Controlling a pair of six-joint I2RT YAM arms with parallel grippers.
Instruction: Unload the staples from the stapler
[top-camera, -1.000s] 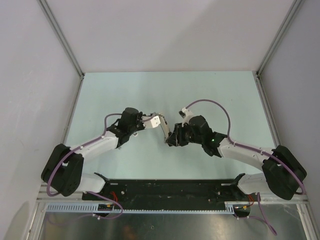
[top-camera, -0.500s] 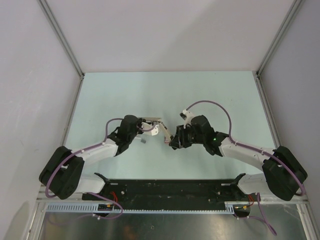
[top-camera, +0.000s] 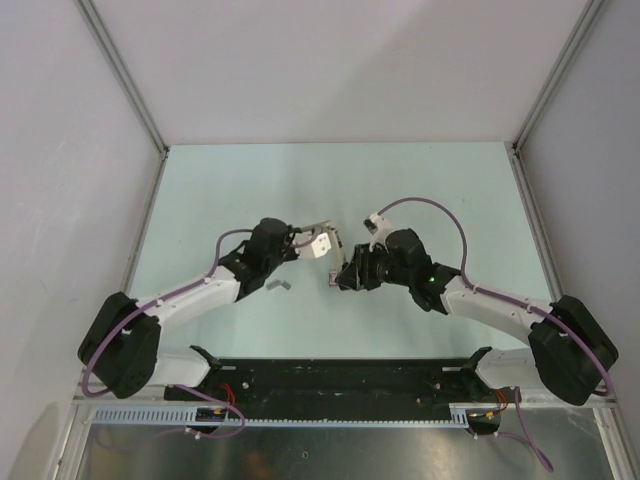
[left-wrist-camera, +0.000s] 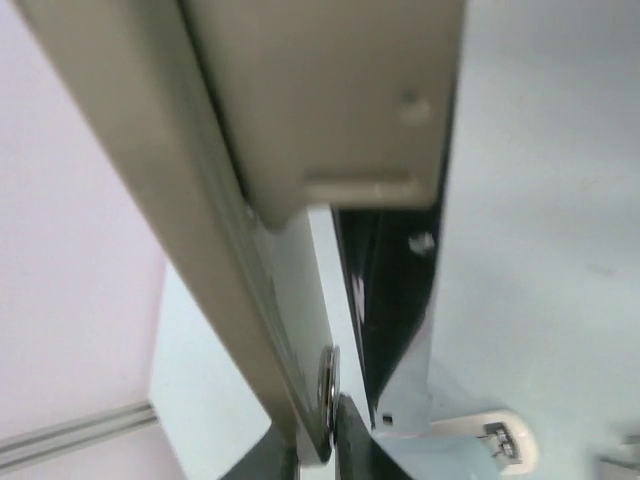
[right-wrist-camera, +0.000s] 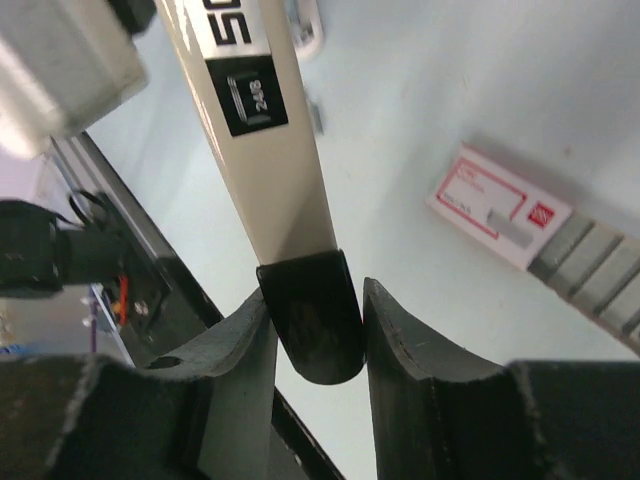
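The stapler (top-camera: 333, 250) is held above the table between both grippers. In the right wrist view its beige body (right-wrist-camera: 275, 170) runs up and away, and its black end sits between my right gripper's (right-wrist-camera: 315, 310) fingers, which are shut on it. From the left, my left gripper (top-camera: 312, 243) meets the stapler's other end. The left wrist view is filled by the beige body (left-wrist-camera: 320, 100) and a black inner part. There my left gripper (left-wrist-camera: 320, 450) is shut on a thin part beside a metal rivet. A short grey strip (right-wrist-camera: 590, 270), like a row of staples, lies on the table.
A flat red-and-white box (right-wrist-camera: 500, 208) lies on the table beyond the right gripper, beside the grey strip. A small grey piece (top-camera: 278, 285) rests on the table under the left forearm. Frame posts and white walls border the pale table (top-camera: 420, 180).
The left gripper has shifted right and closer to the right gripper, and the stapler between them has turned. A small grey piece still lies on the table below the left gripper.
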